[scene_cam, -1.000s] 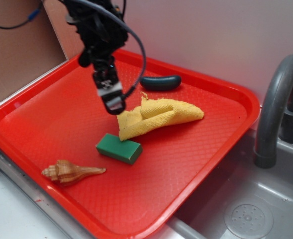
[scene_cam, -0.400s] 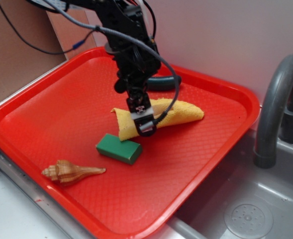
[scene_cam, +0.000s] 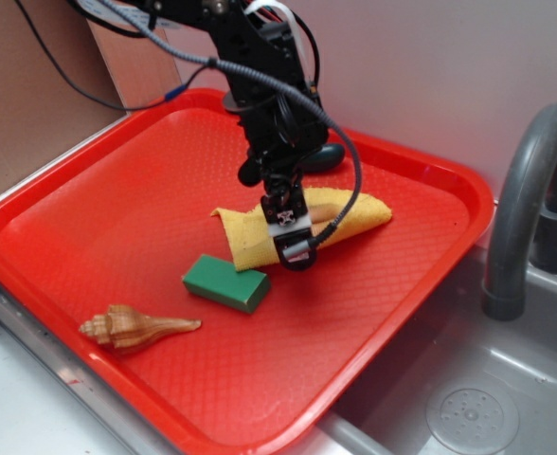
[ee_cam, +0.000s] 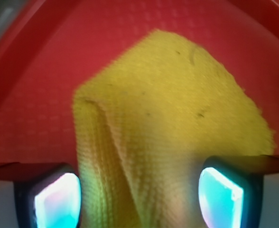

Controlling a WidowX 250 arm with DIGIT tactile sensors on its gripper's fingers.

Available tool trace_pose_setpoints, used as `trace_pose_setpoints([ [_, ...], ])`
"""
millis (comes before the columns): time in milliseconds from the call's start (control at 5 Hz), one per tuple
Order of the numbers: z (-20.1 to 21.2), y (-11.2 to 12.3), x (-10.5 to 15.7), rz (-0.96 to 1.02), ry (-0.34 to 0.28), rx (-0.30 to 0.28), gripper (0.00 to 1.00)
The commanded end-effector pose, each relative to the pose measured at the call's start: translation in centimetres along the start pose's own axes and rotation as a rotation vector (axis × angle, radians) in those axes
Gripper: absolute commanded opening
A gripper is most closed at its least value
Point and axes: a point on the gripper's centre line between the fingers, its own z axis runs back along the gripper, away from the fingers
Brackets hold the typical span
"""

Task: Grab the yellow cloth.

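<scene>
Red tray (scene_cam: pixel 117 204) beside a sink. My claw (scene_cam: pixel 293 245) is open, fingers (ee_cam: pixel 56 197) straddling the cloth (ee_cam: pixel 177 128) near the tray's middle. Descent looks finished; next, close.

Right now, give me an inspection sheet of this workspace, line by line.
Surface: red tray, textured, resting beside a grey sink.
Job's things: yellow cloth, rumpled with a raised fold, lying mid-tray.
Clutter: green block just in front of the cloth; seashell near the tray's front edge; dark green object behind the arm, mostly hidden.
Grippers: gripper open, fingers down on either side of the cloth's fold; not closed on it.
Cables: black cable looping down the arm to the gripper.
Surroundings: grey faucet at right; cardboard panel at left; pale wall behind.
</scene>
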Motion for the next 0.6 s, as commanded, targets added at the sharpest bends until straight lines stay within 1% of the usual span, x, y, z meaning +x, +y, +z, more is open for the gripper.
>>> trace_pose_setpoints([
  [0, 1.29, -1.06, 1.18, 0.011, -0.049, 0.052, 0.00],
  [400, 1.32, -1.24, 1.42, 0.011, -0.041, 0.076, 0.00],
])
